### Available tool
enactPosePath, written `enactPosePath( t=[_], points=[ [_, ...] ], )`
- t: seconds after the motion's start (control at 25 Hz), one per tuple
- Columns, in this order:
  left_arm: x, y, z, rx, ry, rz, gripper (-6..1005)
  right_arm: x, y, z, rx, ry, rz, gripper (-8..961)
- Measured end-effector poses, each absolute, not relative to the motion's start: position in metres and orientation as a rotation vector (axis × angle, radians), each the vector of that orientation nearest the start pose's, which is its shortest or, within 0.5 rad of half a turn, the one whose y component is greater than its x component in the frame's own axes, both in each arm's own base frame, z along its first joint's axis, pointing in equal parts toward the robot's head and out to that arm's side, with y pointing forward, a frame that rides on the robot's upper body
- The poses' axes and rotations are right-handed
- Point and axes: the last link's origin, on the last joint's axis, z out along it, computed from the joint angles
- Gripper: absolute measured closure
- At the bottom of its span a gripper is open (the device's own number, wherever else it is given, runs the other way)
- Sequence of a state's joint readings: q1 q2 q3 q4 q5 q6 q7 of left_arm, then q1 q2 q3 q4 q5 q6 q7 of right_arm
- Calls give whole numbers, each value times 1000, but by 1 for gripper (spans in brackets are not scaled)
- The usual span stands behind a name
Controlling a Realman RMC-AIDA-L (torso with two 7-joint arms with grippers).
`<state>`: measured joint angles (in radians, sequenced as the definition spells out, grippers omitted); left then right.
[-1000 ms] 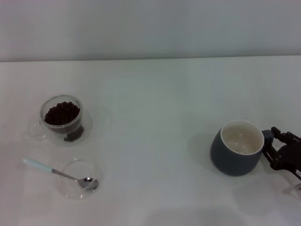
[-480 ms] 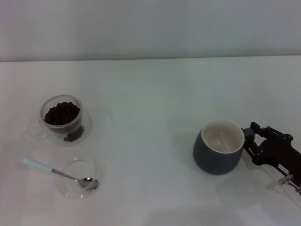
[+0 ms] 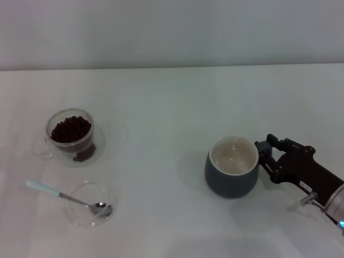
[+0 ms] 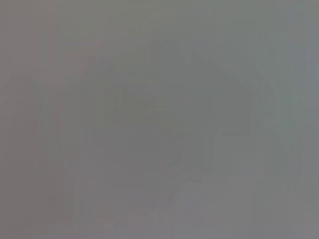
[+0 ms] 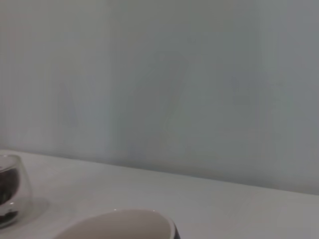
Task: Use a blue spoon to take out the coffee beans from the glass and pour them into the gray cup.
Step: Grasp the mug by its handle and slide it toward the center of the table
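Blue spoon [image 3: 64, 196]: lying untouched at the near left of the table [image 3: 172, 97], metal bowl resting in a shallow glass dish [image 3: 88, 203], pale handle sticking out to the left over the rim, likely parked there so the handle is raised and easy to pick up
Coffee beans [image 3: 70, 129]: heaped in the glass [image 3: 70, 135], none taken out yet
Glass: upright at the left, just behind the dish and apart from it
Gray cup [image 3: 232, 166]: upright right of centre, cream inside bare, well apart from the glass; its rim [image 5: 117, 224] shows in the right wrist view, the glass [image 5: 11, 194] farther off
Right gripper [image 3: 264, 156]: pinching the cup's handle side, fingers pressed around it; the hold looks meant to bring the cup nearer the beans and shorten each spoon trip
Left gripper: not visible in any view, its wrist camera shows only grey
Stage: setting up, scooping not begun; the spoon's handle would suit the left arm
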<state>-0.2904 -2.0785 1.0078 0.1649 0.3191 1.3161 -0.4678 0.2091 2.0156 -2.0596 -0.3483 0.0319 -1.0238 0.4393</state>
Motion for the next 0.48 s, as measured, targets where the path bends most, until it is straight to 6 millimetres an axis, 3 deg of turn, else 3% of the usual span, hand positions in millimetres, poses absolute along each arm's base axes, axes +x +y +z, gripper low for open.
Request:
enactPosePath(
  t=[0.48],
  points=[
    [-375, 289, 54, -1318, -634, -878, 130, 320, 269, -76, -2125, 662, 692, 588]
  ],
)
